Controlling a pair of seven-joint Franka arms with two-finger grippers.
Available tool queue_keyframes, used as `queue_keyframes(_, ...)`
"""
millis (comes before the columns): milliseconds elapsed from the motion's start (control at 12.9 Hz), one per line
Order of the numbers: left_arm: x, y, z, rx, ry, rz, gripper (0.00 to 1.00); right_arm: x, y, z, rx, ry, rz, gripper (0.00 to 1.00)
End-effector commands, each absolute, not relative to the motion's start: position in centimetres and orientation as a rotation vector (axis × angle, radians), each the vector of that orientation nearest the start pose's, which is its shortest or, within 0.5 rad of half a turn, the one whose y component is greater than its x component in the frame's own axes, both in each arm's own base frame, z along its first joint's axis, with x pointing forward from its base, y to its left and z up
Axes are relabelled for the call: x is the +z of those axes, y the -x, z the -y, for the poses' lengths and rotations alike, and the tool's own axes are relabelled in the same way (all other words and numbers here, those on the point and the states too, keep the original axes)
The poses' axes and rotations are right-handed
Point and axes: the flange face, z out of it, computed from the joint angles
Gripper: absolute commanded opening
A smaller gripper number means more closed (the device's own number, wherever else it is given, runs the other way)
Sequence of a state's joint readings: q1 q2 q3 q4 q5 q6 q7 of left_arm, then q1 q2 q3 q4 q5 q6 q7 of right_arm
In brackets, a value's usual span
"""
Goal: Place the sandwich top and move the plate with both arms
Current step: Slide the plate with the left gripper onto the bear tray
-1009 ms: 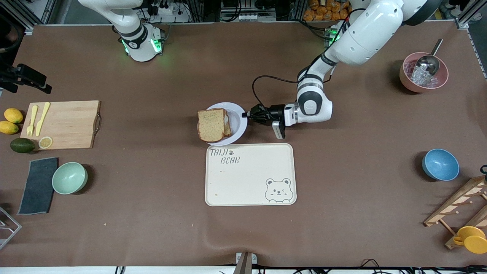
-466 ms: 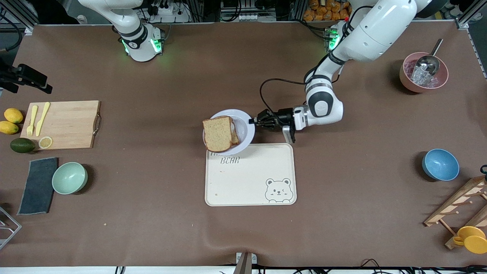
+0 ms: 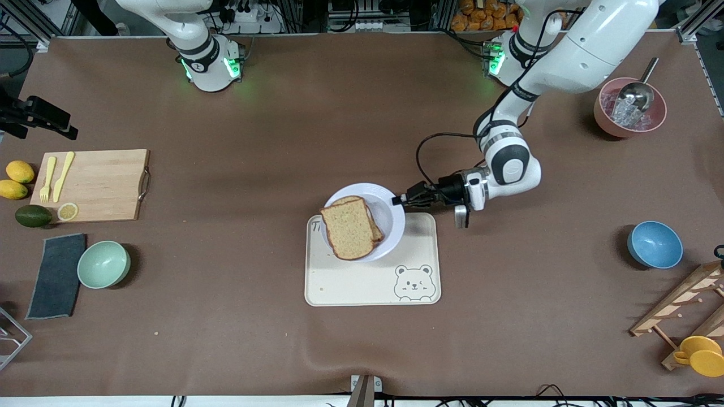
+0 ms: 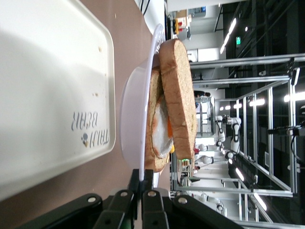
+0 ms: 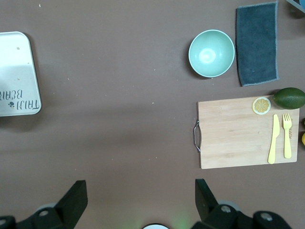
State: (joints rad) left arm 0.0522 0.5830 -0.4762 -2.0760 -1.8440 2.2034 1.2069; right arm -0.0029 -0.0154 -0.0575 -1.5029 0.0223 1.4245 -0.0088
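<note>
Plate (image 3: 394, 217), pinched at its rim by the left tool (image 3: 403, 199), has travelled from bare bench (image 3: 362, 350) to above the cream tray (image 3: 345, 288) within a second, so the move looks nearly finished; sandwich top (image 3: 349, 228) rides on the egg slice. Right tool (image 5: 138, 202) waits spread wide over the bench. Counted: two arms, one tray, one plate, two bread slices

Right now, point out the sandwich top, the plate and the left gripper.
sandwich top (image 3: 348, 228), front view, middle of its upper face.
plate (image 3: 393, 221), front view, bare rim toward the left arm's end.
left gripper (image 3: 403, 199), front view, fingertips shut on the plate's rim.
</note>
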Motion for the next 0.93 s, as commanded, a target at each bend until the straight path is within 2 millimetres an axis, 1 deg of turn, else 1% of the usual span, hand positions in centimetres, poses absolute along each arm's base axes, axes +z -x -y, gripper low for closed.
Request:
queue_keyframes(0,18.3,-53.4,25.5,0.201,-1.707,-0.159,0.00,65.5,-53.3,3.3,0.086,3.128,-0.111,1.00)
queue_keyframes(78,17.8,-54.0,25.2,0.208,-1.706,-0.166,0.00,65.4,-53.4,3.2,0.088,3.127,-0.109,1.00)
queue_keyframes(155,15.8,-54.0,24.1,0.208,-1.718,-0.187,0.00,65.4,-53.4,3.0,0.086,3.127,-0.102,1.00)
queue_keyframes(233,14.6,-54.9,22.8,0.229,-1.728,-0.184,0.00,65.4,-53.4,2.9,0.089,3.129,-0.099,1.00)
queue_keyframes(466,13.5,-55.1,22.7,0.222,-1.729,-0.194,0.00,65.4,-53.4,2.7,0.088,3.125,-0.096,1.00)
queue_keyframes(543,13.1,-55.6,21.9,0.235,-1.735,-0.205,0.00,65.4,-53.4,2.6,0.088,3.126,-0.092,1.00)
queue_keyframes(621,12.1,-55.6,21.9,0.232,-1.742,-0.206,0.00,65.4,-53.4,2.6,0.088,3.126,-0.092,1.00)
queue_keyframes(698,11.4,-56.1,22.2,0.239,-1.735,-0.202,0.00,65.4,-53.4,2.6,0.088,3.126,-0.092,1.00)
queue_keyframes(776,10.3,-55.8,22.4,0.238,-1.736,-0.199,0.00,65.4,-53.4,2.6,0.089,3.128,-0.092,1.00)
queue_keyframes(853,9.8,-55.7,22.3,0.243,-1.737,-0.195,0.00,65.4,-53.4,2.7,0.089,3.128,-0.094,1.00)
